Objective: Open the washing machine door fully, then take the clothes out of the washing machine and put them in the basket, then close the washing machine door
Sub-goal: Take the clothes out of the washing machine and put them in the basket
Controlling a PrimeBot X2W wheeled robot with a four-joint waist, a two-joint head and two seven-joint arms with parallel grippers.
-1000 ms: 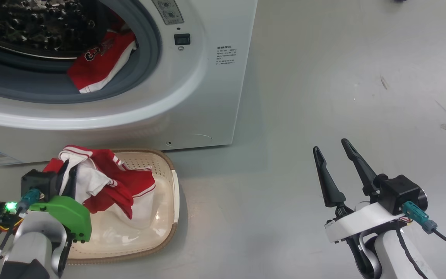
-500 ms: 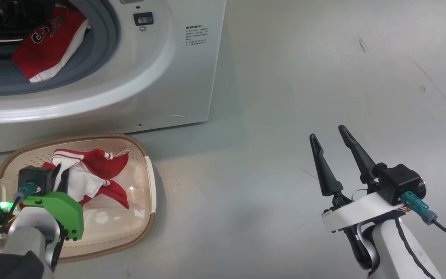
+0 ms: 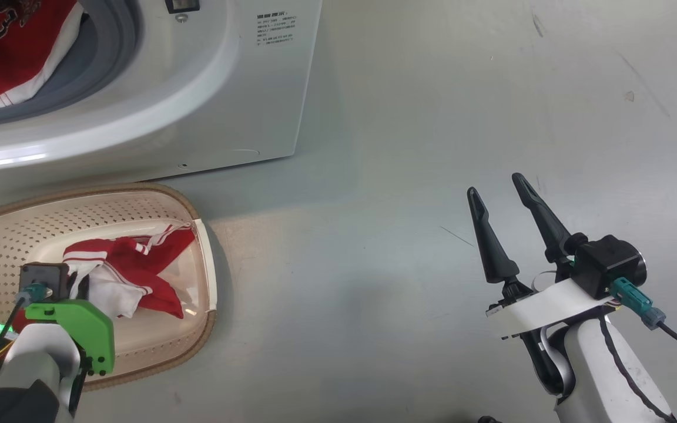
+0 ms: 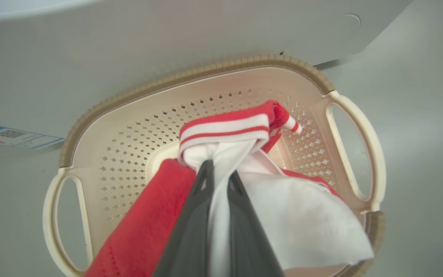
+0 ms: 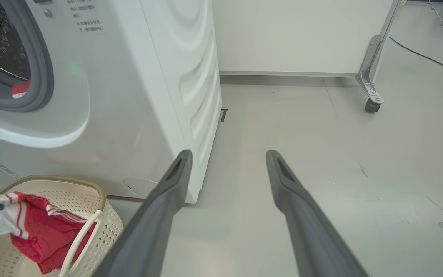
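My left gripper [image 4: 219,174] is shut on white fabric of the red-and-white clothes [image 4: 225,130], which hang down into the cream basket [image 4: 206,71]. In the head view the left gripper [image 3: 83,282] is over the basket [image 3: 138,191] at the lower left, the garment [image 3: 133,264] draped inside. Another red garment [image 3: 9,64] lies in the opening of the washing machine [image 3: 256,88], also visible from the right wrist [image 5: 20,89]. My right gripper [image 3: 494,185] stands open over bare floor to the right, holding nothing [image 5: 228,154]. The washing machine door is out of view.
The basket [image 5: 52,179] stands on the grey floor right in front of the washing machine [image 5: 148,77]. A blue sticker [image 4: 14,136] marks the machine's lower corner. Behind it are a white panel and a metal leg on a caster [image 5: 371,104], with a cable [image 5: 429,57] on the floor.
The head camera has shifted, so the machine sits further up and left in the picture. The left gripper has lowered the garment from above the basket's rim down into it. The right gripper stays open.
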